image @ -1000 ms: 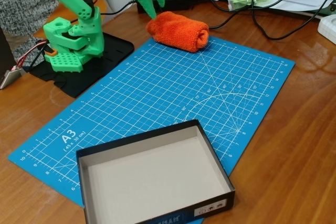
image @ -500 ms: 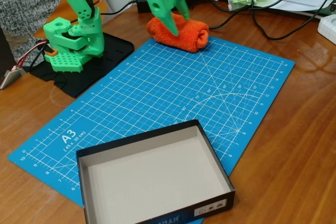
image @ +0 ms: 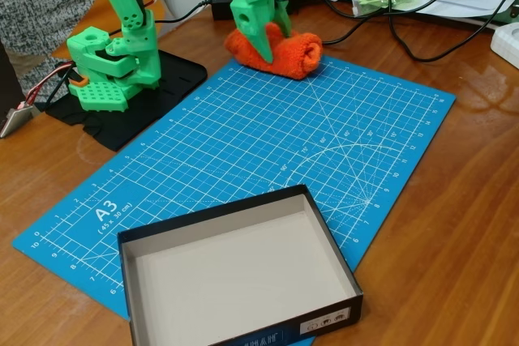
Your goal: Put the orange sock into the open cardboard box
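Grasp step: gripper (image: pixel 268 40) on sock (image: pixel 276 50), 12 o'clock of mat (image: pixel 243 151).
Jaws straddling sock, closure unclear; next squeeze, lift, carry to box (image: pixel 239 277) at 6 o'clock.

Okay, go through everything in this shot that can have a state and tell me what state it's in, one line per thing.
Sock: rolled up, lying at the mat's far edge, not lifted.
End effector: down on the sock's left part, fingers astride it; closed or not, cannot tell.
Box: open, upright, empty, on the mat's near edge.
Mat: flat on the table.
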